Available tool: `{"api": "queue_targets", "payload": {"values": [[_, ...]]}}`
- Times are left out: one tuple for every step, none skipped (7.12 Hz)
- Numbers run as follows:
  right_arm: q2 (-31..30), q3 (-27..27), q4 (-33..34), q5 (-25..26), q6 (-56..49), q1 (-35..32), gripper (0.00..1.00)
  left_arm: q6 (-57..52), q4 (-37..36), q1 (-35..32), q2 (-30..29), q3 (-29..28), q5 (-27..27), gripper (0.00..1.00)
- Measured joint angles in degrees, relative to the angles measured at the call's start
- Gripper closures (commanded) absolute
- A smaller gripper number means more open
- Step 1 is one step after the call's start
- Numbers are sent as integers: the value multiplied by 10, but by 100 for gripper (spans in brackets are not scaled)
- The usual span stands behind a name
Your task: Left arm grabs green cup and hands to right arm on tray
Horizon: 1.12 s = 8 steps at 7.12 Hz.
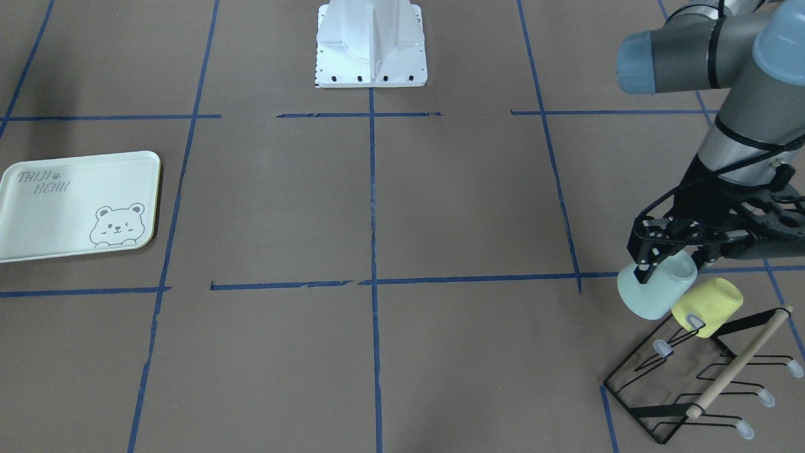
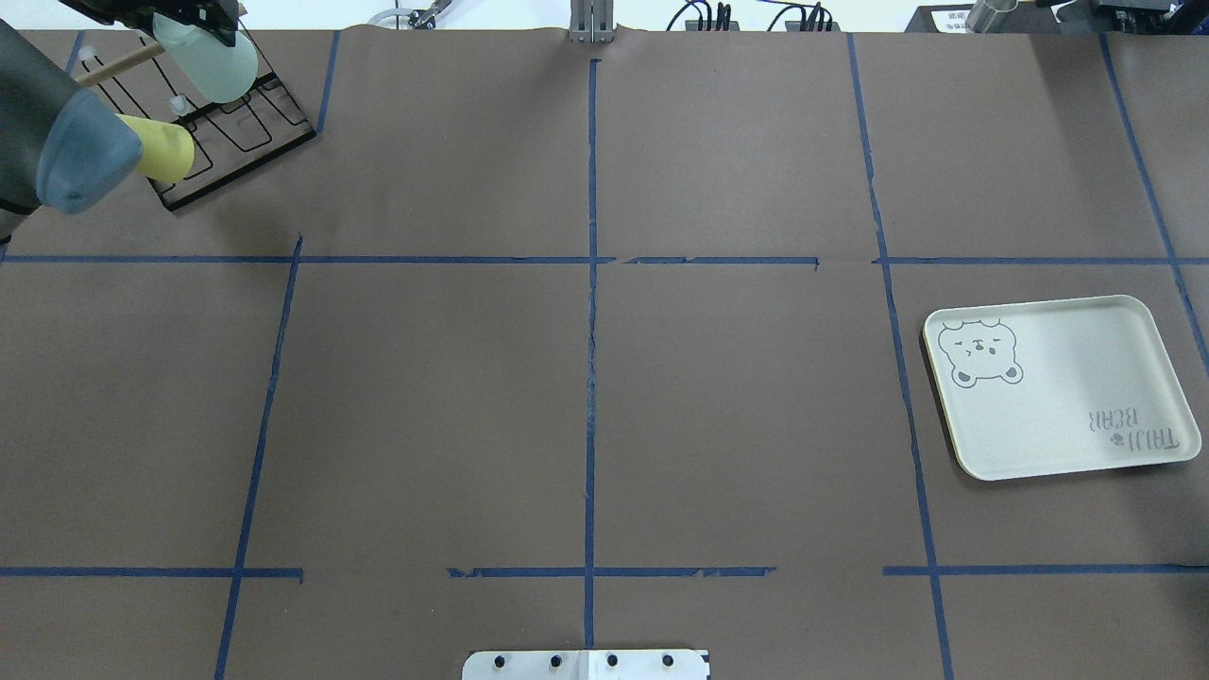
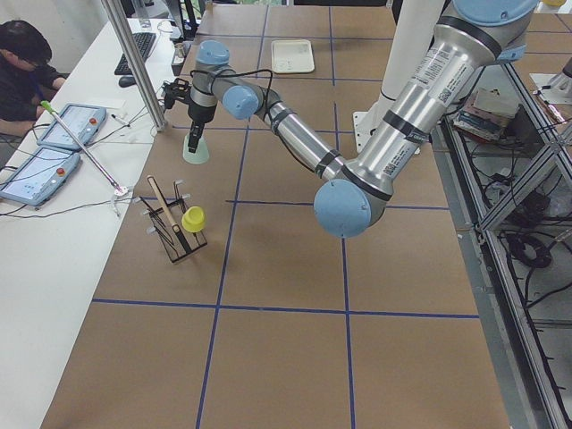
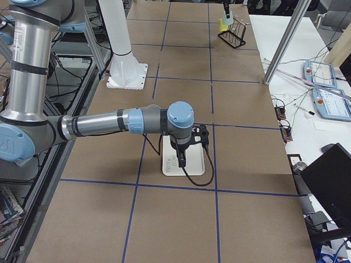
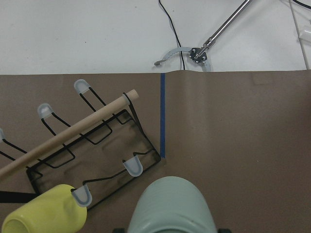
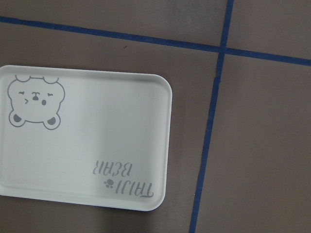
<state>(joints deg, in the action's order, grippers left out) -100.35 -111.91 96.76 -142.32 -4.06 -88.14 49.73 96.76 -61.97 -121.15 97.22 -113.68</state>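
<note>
My left gripper (image 1: pixel 653 267) is shut around the green cup (image 1: pixel 654 299), one finger on each side. It holds the cup tilted in the air beside the rack. The cup also shows in the overhead view (image 2: pixel 206 64), the exterior left view (image 3: pixel 197 150) and the left wrist view (image 5: pixel 172 206). The tray (image 1: pixel 56 207) lies empty far across the table, also in the overhead view (image 2: pixel 1067 416). My right gripper (image 4: pixel 181 159) hovers over the tray (image 4: pixel 184 167); I cannot tell whether it is open. The right wrist view shows the tray (image 6: pixel 97 141) and no fingers.
A yellow cup (image 1: pixel 707 306) hangs on a black wire rack (image 1: pixel 692 390) with a wooden rod, right beside the green cup. The white robot base (image 1: pixel 371 44) stands mid-table. An operator's table with tablets runs along the far edge (image 3: pixel 54 152).
</note>
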Motion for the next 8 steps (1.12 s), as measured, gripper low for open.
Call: {"api": "queue_targets", "payload": {"values": [[15, 1, -20, -29, 28, 2, 0, 57, 51, 28, 15, -1, 1, 69], [22, 2, -69, -41, 86, 14, 0, 107, 91, 53, 25, 1, 1, 68], [24, 4, -145, -43, 176, 42, 0, 146, 112, 72, 30, 8, 2, 68], [26, 4, -240, -26, 292, 87, 0, 181, 121, 92, 33, 20, 4, 68], [27, 5, -348, 20, 429, 148, 0, 215, 124, 117, 35, 37, 14, 68], [30, 5, -461, 92, 575, 226, 0, 255, 125, 150, 37, 59, 31, 68], [41, 7, -551, 163, 701, 303, 0, 295, 126, 183, 37, 83, 43, 68], [61, 8, -614, 212, 797, 366, 0, 336, 139, 214, 37, 102, 48, 68]]}}
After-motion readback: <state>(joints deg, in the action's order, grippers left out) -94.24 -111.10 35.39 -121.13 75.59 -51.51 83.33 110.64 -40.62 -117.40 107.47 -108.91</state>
